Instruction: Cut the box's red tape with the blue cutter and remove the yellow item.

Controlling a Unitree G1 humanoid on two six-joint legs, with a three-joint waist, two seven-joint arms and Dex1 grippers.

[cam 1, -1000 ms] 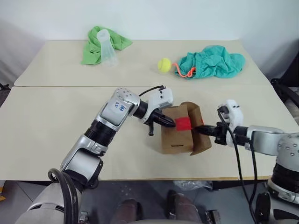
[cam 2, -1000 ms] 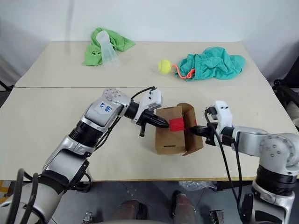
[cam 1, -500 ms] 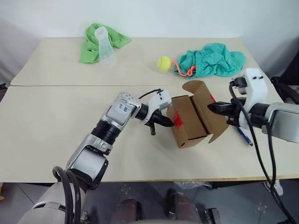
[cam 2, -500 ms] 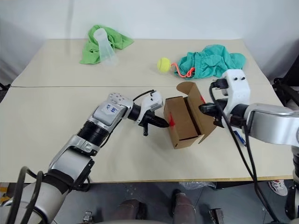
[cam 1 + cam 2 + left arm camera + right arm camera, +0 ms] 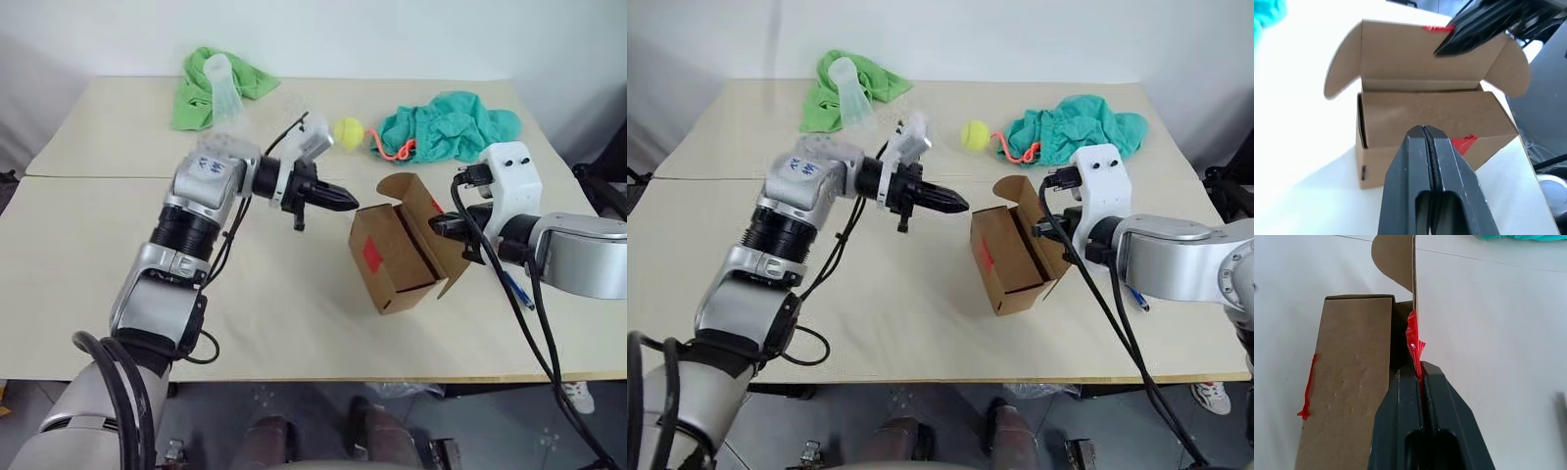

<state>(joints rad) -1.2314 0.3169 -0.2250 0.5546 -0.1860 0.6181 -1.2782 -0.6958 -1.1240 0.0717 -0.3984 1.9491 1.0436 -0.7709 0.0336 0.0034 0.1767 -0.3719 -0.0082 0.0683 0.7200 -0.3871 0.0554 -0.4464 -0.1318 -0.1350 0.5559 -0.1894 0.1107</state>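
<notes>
Two pale counter (image 5: 88,245) tops, pushed together under a white wall, carry everything; largest on them is the box (image 5: 392,257), standing upright around the middle of the nearer top with its lid flap (image 5: 431,220) swung open toward the right. That flap is pinched in the closed right hand (image 5: 446,227), right at a torn scrap of the red tape (image 5: 1413,340), while another scrap of tape shows on the box's side. So the tape looks already cut, and the step in hand, as I judge it, is getting the yellow item out. To do that well the right hand should keep the flap held wide and the box steady, and the left hand (image 5: 343,203), hovering clear of the box with its fingers pressed together and nothing in them, has to open before it reaches into the mouth. Whether the yellow item is inside cannot be told (the opening is only a narrow gap and its interior is dark). Behind the box lies a teal cloth bag (image 5: 451,127) with an orange-pink cord and a tennis ball (image 5: 346,132) beside it. Smallest, the blue cutter (image 5: 516,290) rests on the counter just right of the box.
</notes>
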